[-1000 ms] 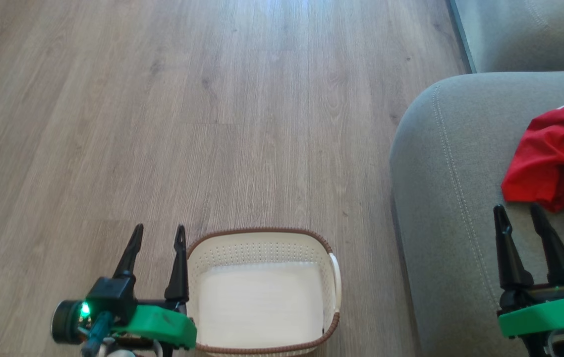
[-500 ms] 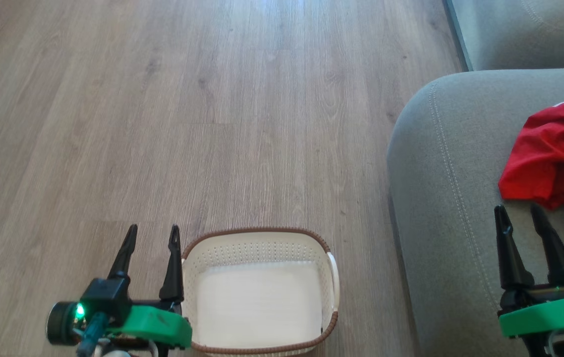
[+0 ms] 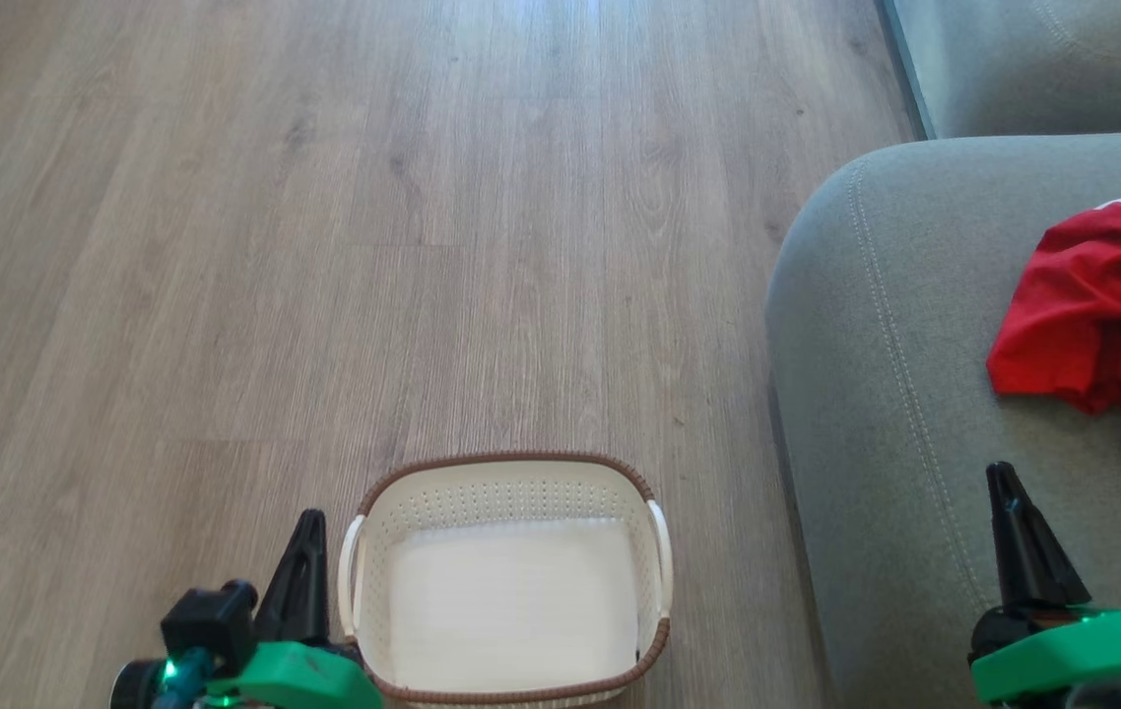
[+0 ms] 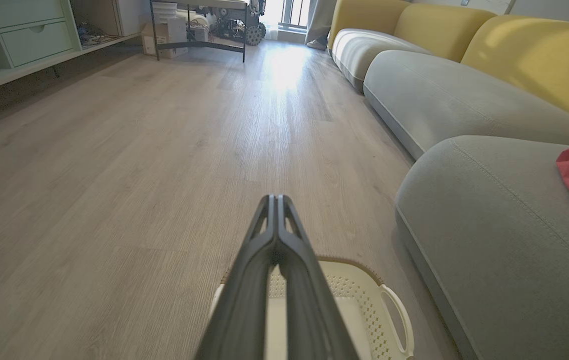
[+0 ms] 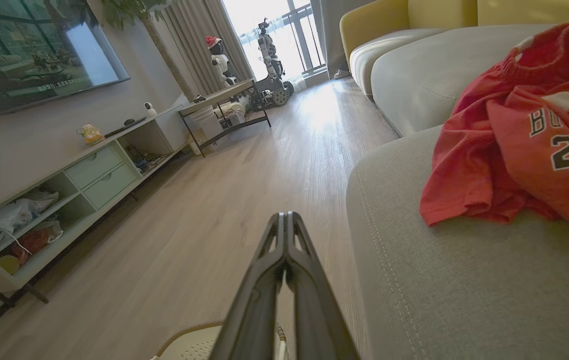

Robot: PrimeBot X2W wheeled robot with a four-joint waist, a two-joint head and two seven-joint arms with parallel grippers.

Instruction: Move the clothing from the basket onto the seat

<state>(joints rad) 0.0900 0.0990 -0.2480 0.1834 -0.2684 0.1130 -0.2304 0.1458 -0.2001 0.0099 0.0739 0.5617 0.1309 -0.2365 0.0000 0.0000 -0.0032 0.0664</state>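
Nearest, at the lower left of the head view: left gripper (image 3: 309, 522), seen as a single dark wedge, base cut off by the bottom edge; in the left wrist view, fingers pressed flat together with nothing between. Just beside it to the right: basket (image 3: 511, 461), upright on the wooden floor (image 3: 324, 246), bare inside, near rim just above the bottom edge of the frame; whether its left handle (image 3: 351, 576) touches the gripper, not clear. At the lower right: right gripper (image 3: 1004, 487), above the front of the seat (image 3: 895, 394), base partly cut off, only one finger plain, the rest hard to make out; in the right wrist view, closed tip to tip, holding nothing. Farther along the grey cushion, well apart from the basket: clothing (image 3: 1083, 315), a crumpled red heap lying on the seat, right part running out of the head view, lettering clipped there; number 23 readable in the right wrist view, last digit at the frame's edge, letters above only partly; second garment not separable from the first. Beyond, more sofa cushions (image 3: 1043, 59), cut off at the top right corner. Against half a second ago: both pairs of fingers spread then, shut now; both grippers lower in the head view; left handle, then hidden behind a finger, uncovered now; clothing still on the seat, basket still on the floor.
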